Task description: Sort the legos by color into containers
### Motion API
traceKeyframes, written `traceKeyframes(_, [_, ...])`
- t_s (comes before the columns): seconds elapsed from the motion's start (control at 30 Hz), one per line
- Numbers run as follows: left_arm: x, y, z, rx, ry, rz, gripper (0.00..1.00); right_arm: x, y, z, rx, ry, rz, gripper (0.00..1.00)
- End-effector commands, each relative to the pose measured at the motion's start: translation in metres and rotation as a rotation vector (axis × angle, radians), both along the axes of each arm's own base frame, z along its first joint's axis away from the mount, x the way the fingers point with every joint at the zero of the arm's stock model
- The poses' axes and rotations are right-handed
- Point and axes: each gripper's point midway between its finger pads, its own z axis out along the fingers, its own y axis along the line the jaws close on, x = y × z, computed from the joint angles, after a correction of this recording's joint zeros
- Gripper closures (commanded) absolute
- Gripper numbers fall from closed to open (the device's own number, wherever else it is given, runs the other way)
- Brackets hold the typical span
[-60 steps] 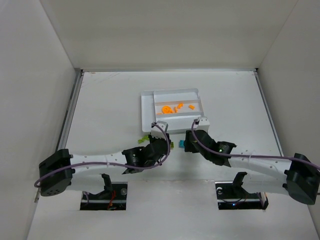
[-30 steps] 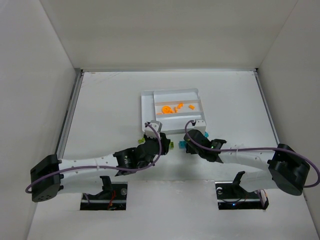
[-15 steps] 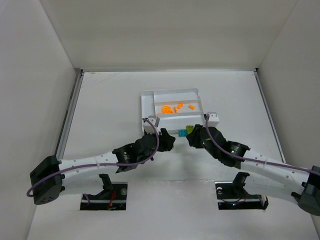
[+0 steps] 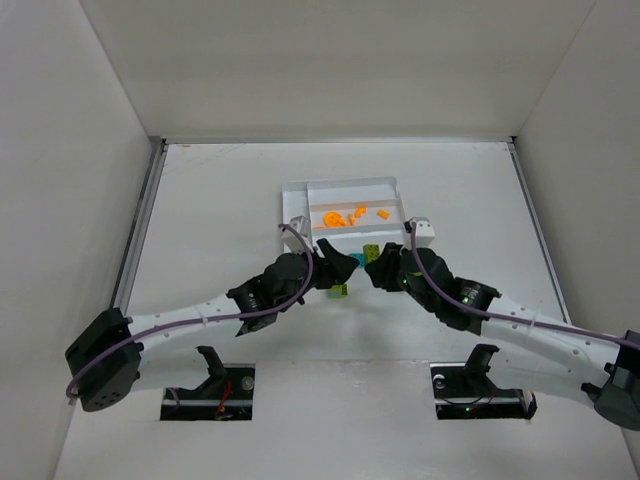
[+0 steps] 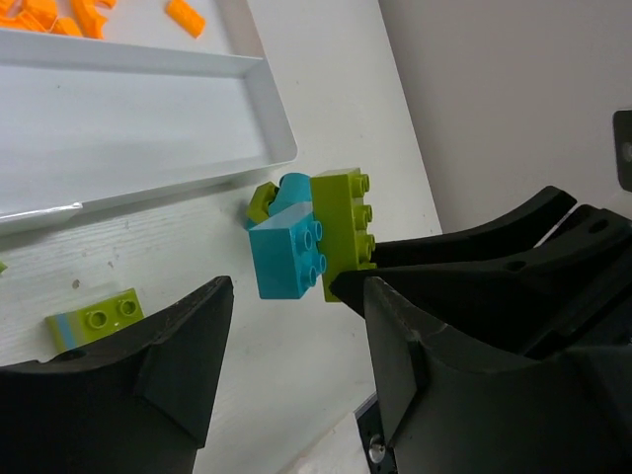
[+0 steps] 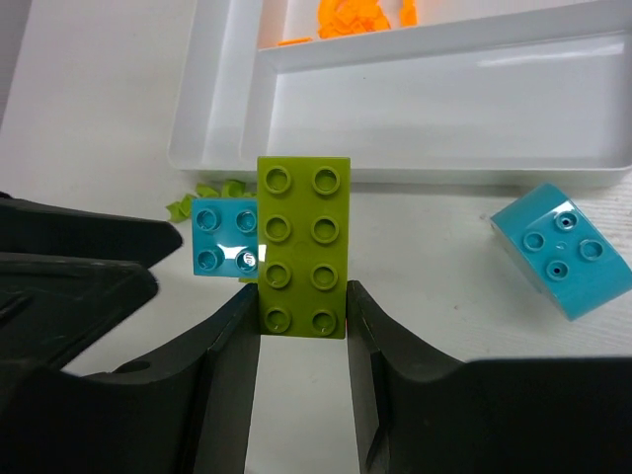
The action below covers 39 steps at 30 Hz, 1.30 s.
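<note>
Just short of the flat white plastic tray's (image 6: pixel 415 170) near wall, the left gripper (image 5: pixel 291 331) stands with jaws apart and empty. It is probably ready to pull off the small square teal-blue plastic brick (image 6: pixel 224 235) that seems stuck to the long lime-green plastic brick (image 6: pixel 303 227). The right gripper (image 6: pixel 303 314) clamps that lime brick's near end, studs facing its camera, long axis pointing at the tray.

Left arm (image 4: pixel 200 318) extended, jaws parted, right arm (image 4: pixel 530 325) extended, jaws clamped
</note>
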Motion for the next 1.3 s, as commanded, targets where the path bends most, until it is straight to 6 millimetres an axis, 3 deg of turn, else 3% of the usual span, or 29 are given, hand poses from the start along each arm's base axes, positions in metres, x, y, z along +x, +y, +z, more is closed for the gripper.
traceKeyframes(0.0, [0.008,-0.01,0.021,-0.077,-0.017,-0.009,0.48,0.008,0.021,0.044,0.11,-0.086,0.032,0.74])
traceKeyframes(0.27, [0.021,-0.014,0.016,-0.081,-0.008,0.007,0.62,0.009,0.034,0.046,0.141,-0.092,0.071,0.74])
traceKeyframes(0.5, [0.031,-0.006,0.012,-0.103,-0.015,0.032,0.87,0.011,0.039,0.041,0.156,-0.077,0.095,0.74])
traceKeyframes(0.6, [0.037,0.01,0.015,-0.102,-0.044,0.07,0.92,0.016,0.037,0.041,0.156,-0.077,0.088,0.74])
traceKeyframes(0.77, [0.054,0.057,0.006,-0.072,-0.062,0.184,0.93,0.024,0.027,0.047,0.16,-0.093,0.078,0.74])
traceKeyframes(0.93, [0.058,0.091,-0.004,-0.044,-0.058,0.265,0.93,0.047,0.03,0.014,0.112,-0.028,0.06,0.74])
traceKeyframes(1.27, [0.056,0.103,-0.004,-0.007,-0.081,0.281,0.92,0.109,0.057,-0.032,-0.072,0.004,-0.004,0.71])
